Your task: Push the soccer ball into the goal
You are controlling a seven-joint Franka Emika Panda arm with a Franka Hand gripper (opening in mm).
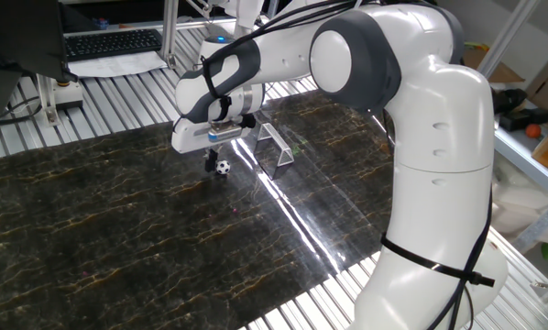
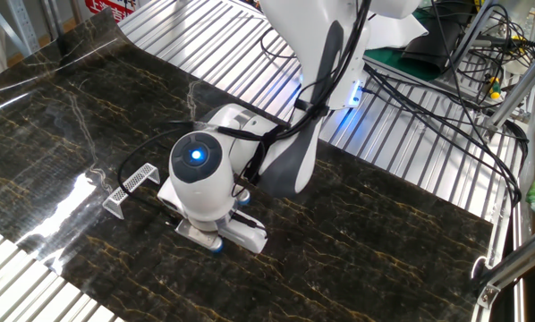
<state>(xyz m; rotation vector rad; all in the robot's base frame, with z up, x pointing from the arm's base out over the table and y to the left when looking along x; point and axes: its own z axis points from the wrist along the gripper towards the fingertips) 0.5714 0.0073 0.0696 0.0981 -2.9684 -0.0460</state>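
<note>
The soccer ball (image 1: 222, 168), tiny and white with black patches, lies on the dark marble-patterned table. The silver-grey goal (image 1: 276, 147) stands a few ball-widths to its right and slightly behind. My gripper (image 1: 210, 163) hangs low over the table just left of the ball, on the side away from the goal. Its dark fingers show as one narrow stub, shut with nothing held. I cannot tell whether they touch the ball. In the other fixed view the goal (image 2: 129, 185) stands left of the arm's wrist, which hides the ball and the fingertips.
The dark tabletop (image 1: 118, 238) lies on a ribbed metal bench (image 1: 91, 105). A keyboard (image 1: 114, 42) sits at the back left. The robot's white base (image 1: 439, 229) rises at the right. Cables (image 2: 428, 80) run over the bench behind the arm.
</note>
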